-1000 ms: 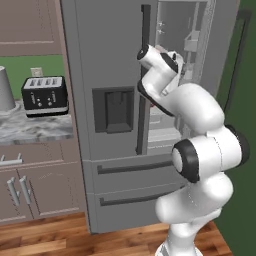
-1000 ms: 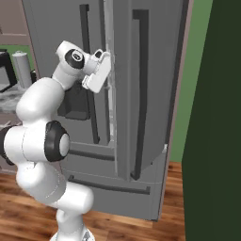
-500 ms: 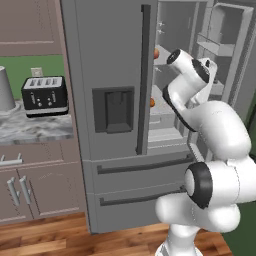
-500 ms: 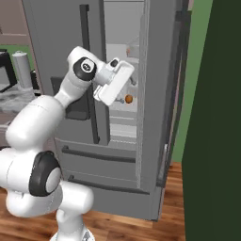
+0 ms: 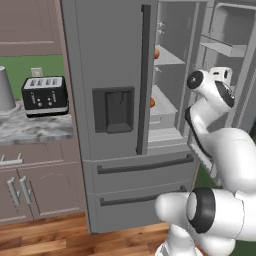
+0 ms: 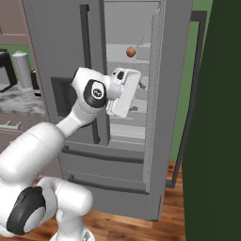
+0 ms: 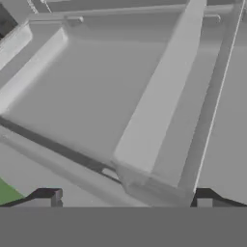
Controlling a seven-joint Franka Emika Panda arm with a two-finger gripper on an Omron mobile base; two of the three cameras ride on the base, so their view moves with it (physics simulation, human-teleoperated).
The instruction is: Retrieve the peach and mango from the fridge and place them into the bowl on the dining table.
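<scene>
- We find the fridge (image 5: 120, 120) w/ its right door swung open; left door shut, dark dispenser recess on its front, long dark handle alongside.
- Inside, upper shelf carries one round orange-red fruit (image 6: 131, 51); we can't tell peach from mango at this res. Same fruit peeks past the left door edge in left base view.
- A 2nd orange fruit (image 5: 152, 102) sits on the next shelf down, mostly hidden by the left door edge.
- Gripper (image 7: 125, 198) is inside the door opening, approx. at mid-shelf level, below the upper fruit and apart from it.
- Pincer: jaws stand wide apart, both dark tips at opposite ends of the hand view's bottom; nothing between them.
- Hand view looks onto grey interior fridge panels and a pale shelf rail (image 7: 159, 96) running diagonally.
- Left of the fridge: marbled counter (image 5: 30, 127) w/ black toaster (image 5: 45, 95) and a grey cylindrical canister (image 5: 6, 90); brown cabinets (image 5: 30, 185) under it.
- Floor is wood plank.
</scene>
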